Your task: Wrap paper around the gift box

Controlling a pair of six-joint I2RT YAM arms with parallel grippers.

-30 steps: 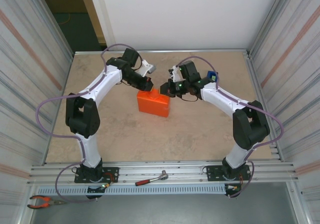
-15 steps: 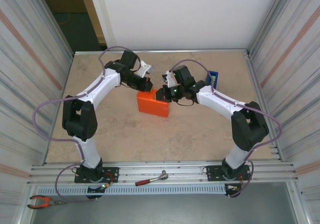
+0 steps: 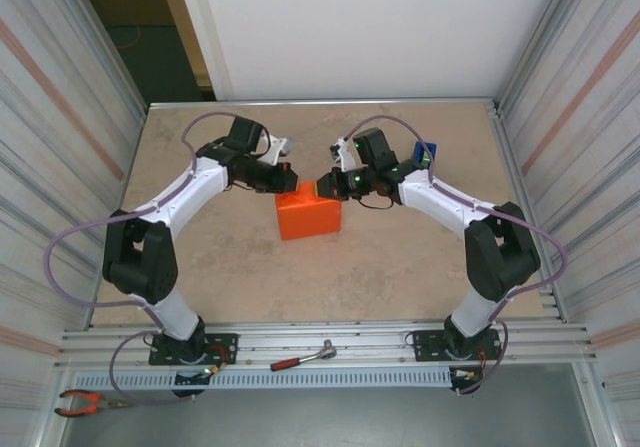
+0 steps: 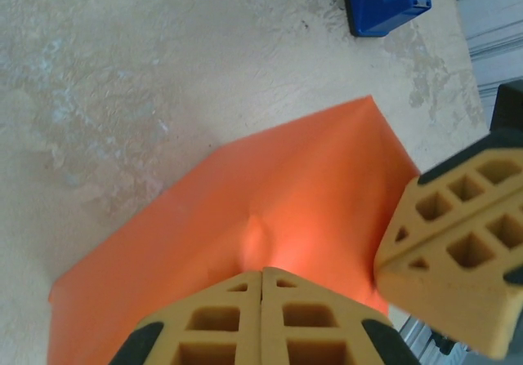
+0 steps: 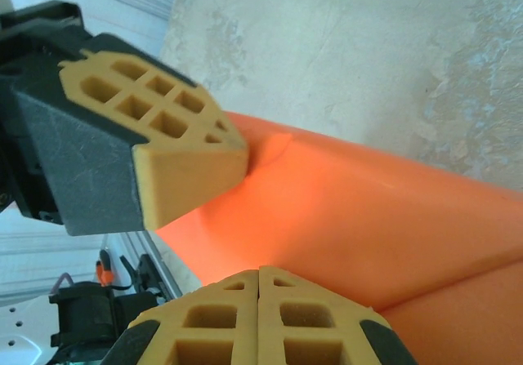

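Note:
The orange paper [image 3: 310,217] is folded into a boxy parcel at mid-table; the gift box is hidden inside it. My left gripper [image 3: 289,172] and my right gripper [image 3: 322,184] are both near the middle of the parcel's top edge, tips close together. In the left wrist view the left gripper [image 4: 261,271] is shut, pinching a raised flap of paper [image 4: 245,193] that creases at its tips. In the right wrist view the right gripper [image 5: 259,271] is shut on the paper [image 5: 368,218] edge, with the left gripper's fingers [image 5: 176,144] touching the same flap.
A blue tape dispenser [image 3: 424,153] stands at the back right, behind the right arm, also in the left wrist view [image 4: 382,2]. A ratchet wrench [image 3: 303,357] and orange pliers [image 3: 85,402] lie on the front rail. Corrugated metal walls [image 3: 60,147] close both sides.
The parcel has turned squarer to the table and shifted slightly nearer. Both grippers have stayed shut; the left one has turned and shifted slightly leftward.

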